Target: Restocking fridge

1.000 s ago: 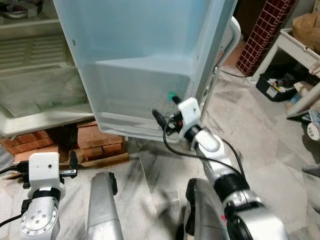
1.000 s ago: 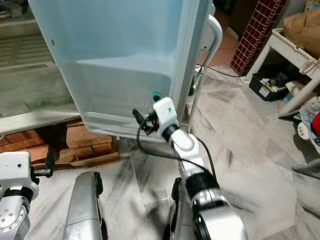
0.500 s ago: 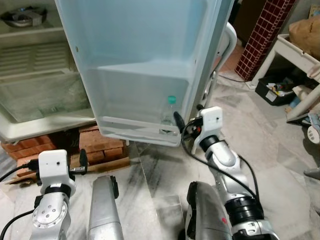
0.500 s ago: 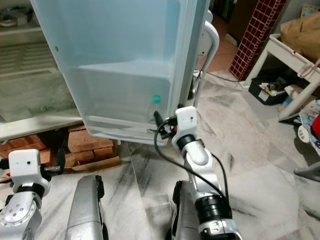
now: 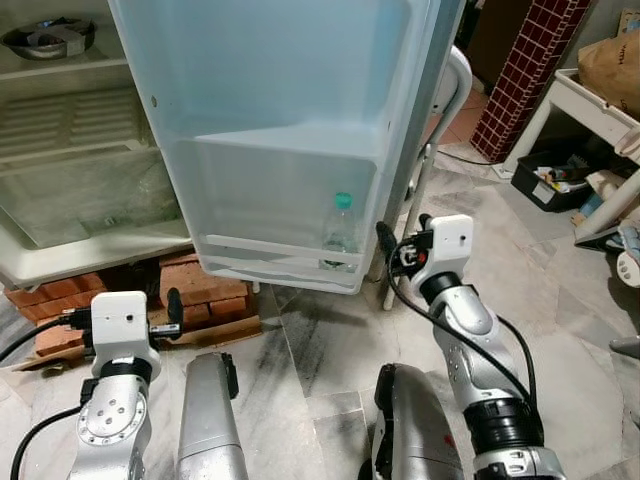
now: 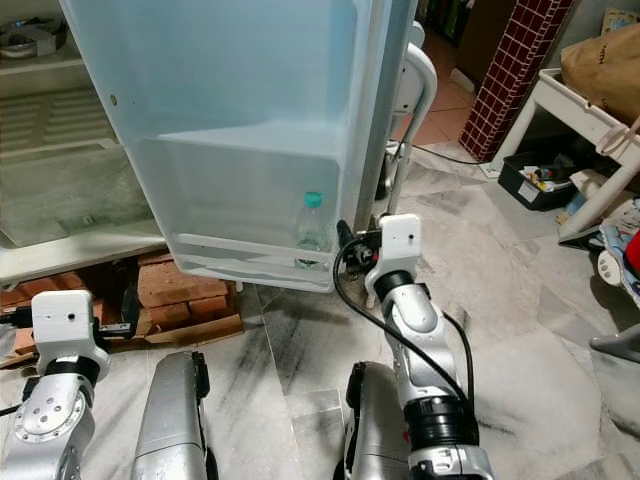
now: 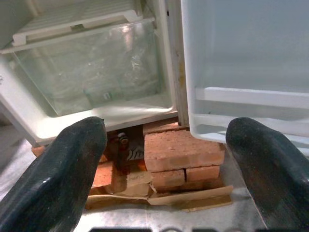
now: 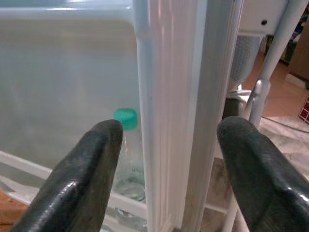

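Observation:
A clear water bottle (image 5: 341,232) with a green cap (image 8: 126,117) stands upright in the lowest shelf of the open fridge door (image 5: 290,120). My right gripper (image 5: 403,232) hovers just to the right of the bottle, level with the door's outer edge (image 8: 164,121). It is open with nothing held; one finger is in front of the bottle and the other is past the door edge. My left gripper (image 7: 161,169) is low at the left, open and empty, facing the bricks (image 7: 181,154) under the fridge.
The fridge body (image 5: 60,170) is open at the left, with a glass crisper drawer (image 7: 91,72) and a metal bowl (image 5: 48,36) on a shelf. A white tube-framed chair (image 5: 445,120) stands behind the door. At the right are a white table (image 5: 590,100), a black box (image 5: 553,172) and a brick pillar (image 5: 525,70).
My right gripper let go of the bottle, left it in the door shelf and drew back to the right. The view has hardly changed.

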